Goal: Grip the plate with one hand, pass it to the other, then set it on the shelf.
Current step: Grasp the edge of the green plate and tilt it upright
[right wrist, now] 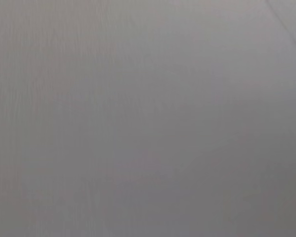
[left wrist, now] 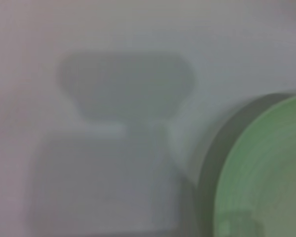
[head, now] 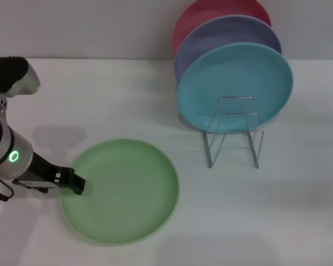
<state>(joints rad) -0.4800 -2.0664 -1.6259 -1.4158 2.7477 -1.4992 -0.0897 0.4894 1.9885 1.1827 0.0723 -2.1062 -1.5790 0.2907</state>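
The light green plate [head: 122,191] lies flat on the white table, front left of centre. My left gripper [head: 75,183] reaches in from the left and is at the plate's left rim, low over the table. The left wrist view shows the plate's rim [left wrist: 266,173] beside the table, with the gripper's shadow on the surface. The silver wire shelf [head: 233,136] stands to the right of the plate, and its front slots hold nothing. My right gripper is out of view; the right wrist view shows only a plain grey surface.
A turquoise plate [head: 236,83] stands upright at the back of the shelf, with a lavender plate [head: 227,34] and a pink plate [head: 211,14] behind it. The white table [head: 100,94] ends at a pale wall.
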